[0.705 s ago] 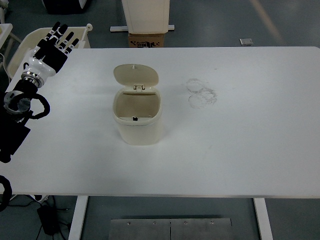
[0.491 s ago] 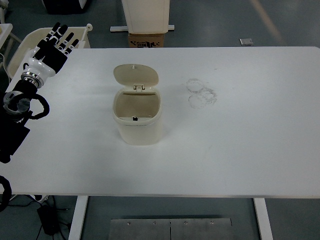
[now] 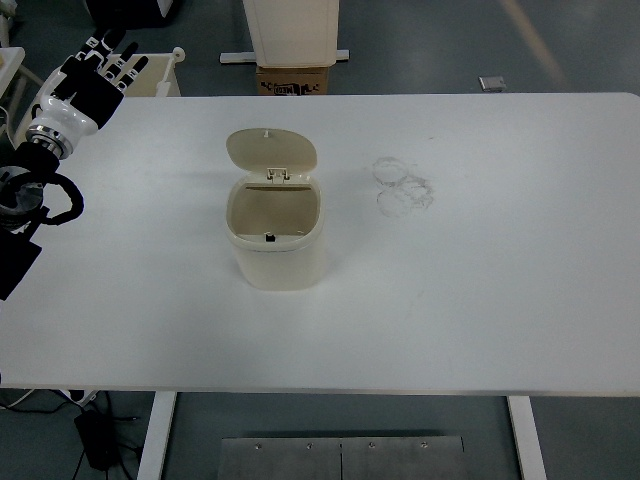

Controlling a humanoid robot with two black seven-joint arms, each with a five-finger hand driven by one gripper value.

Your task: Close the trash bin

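The left hand (image 3: 92,75) was raised at the far left corner of the table (image 3: 500,280), its fingers (image 3: 112,68) extended and slightly spread, holding nothing. The black forearm led back from it toward the left edge of the view. The trash bin (image 3: 276,232) stood upright on the table well apart from the hand, to its right and nearer the table's front edge, with no contact between them. The bin was cream-coloured, and its lid (image 3: 271,150) was open, hinged up at the rim on the side away from the robot, so that the inside showed. Past the bin, still farther right of the hand, faint ring marks (image 3: 402,187) lay on the tabletop. Beyond the table's far edge, right of the hand, a cardboard box (image 3: 293,80) sat on the floor under a white panel; print showed on the box, but it was too small to read. No label was legible on the bin.
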